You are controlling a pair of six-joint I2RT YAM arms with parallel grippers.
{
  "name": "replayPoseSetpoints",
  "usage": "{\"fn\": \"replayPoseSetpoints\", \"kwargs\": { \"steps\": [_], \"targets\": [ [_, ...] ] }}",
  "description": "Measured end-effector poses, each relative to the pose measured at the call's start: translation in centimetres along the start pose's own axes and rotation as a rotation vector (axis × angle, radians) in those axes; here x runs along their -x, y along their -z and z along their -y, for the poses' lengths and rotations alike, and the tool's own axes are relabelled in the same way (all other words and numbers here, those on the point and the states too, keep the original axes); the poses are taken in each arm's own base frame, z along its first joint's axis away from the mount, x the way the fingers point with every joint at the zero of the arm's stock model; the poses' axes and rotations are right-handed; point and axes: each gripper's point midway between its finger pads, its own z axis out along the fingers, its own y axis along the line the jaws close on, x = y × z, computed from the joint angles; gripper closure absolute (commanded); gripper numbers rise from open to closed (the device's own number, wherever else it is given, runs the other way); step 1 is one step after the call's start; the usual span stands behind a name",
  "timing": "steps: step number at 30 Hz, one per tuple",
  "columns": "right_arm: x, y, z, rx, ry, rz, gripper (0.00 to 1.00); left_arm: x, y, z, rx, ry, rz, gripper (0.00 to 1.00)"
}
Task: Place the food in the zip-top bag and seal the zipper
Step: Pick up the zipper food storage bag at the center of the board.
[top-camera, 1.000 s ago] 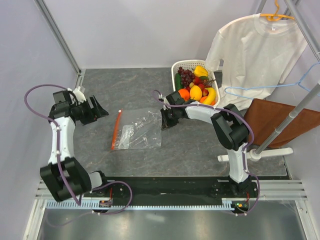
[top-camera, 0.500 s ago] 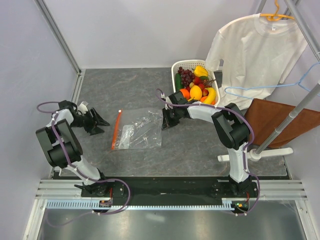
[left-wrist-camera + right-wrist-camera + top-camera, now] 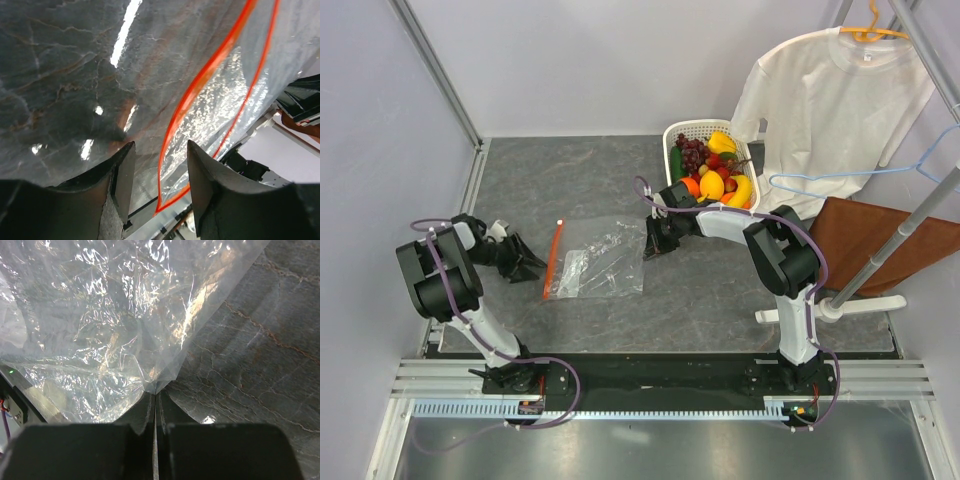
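The clear zip-top bag (image 3: 602, 258) lies flat on the grey table, its orange-red zipper (image 3: 553, 260) along the left end. My left gripper (image 3: 527, 264) is open, low over the table just left of the zipper. In the left wrist view the zipper (image 3: 200, 85) runs ahead between my open fingers (image 3: 160, 150), and the bag's mouth gapes slightly. My right gripper (image 3: 651, 244) is shut on the bag's right edge; the right wrist view shows the plastic (image 3: 100, 315) pinched at the fingertips (image 3: 154, 395). The food (image 3: 712, 172), yellow, orange and red fruits and grapes, sits in the basket.
The white slotted basket (image 3: 686, 128) stands at the back right of the table. A white T-shirt (image 3: 830, 100) hangs on a rack to the right, above a brown cloth (image 3: 880, 245). A metal frame post (image 3: 440, 70) runs along the left.
My left arm has folded down and its gripper has moved lower and rightward, closer to the zipper. The right gripper and the bag have hardly moved.
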Motion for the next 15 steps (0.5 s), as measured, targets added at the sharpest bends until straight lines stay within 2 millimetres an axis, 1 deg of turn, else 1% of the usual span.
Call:
{"fn": "replayPoseSetpoints", "kwargs": {
  "steps": [4, 9, 11, 12, 13, 14, 15],
  "targets": [
    [-0.1, -0.1, -0.1, 0.012, 0.002, 0.002, 1.00, -0.9, -1.2, -0.1, -0.006, 0.010, -0.054, 0.46],
    [-0.1, -0.1, -0.1, 0.029, -0.002, 0.008, 1.00, -1.8, -2.3, 1.4, -0.069, -0.010, -0.100, 0.48],
    [-0.1, -0.1, -0.1, 0.029, -0.002, 0.009, 1.00, -2.2, -2.8, 2.0, -0.110, -0.007, -0.127, 0.53],
    [-0.1, -0.1, -0.1, 0.030, -0.001, 0.009, 1.00, -2.4, -3.0, 2.3, -0.129, -0.006, -0.136, 0.60],
    [-0.1, -0.1, -0.1, 0.030, -0.001, 0.009, 1.00, -2.7, -3.3, 2.5, -0.147, -0.007, -0.146, 0.62],
    [-0.1, -0.1, -0.1, 0.030, -0.001, 0.009, 1.00, -2.9, -3.4, 2.8, -0.166, -0.006, -0.152, 0.67],
    [-0.1, -0.1, -0.1, 0.030, -0.001, 0.009, 1.00, -3.1, -3.4, 3.1, -0.189, -0.005, -0.158, 0.71]
  ]
}}
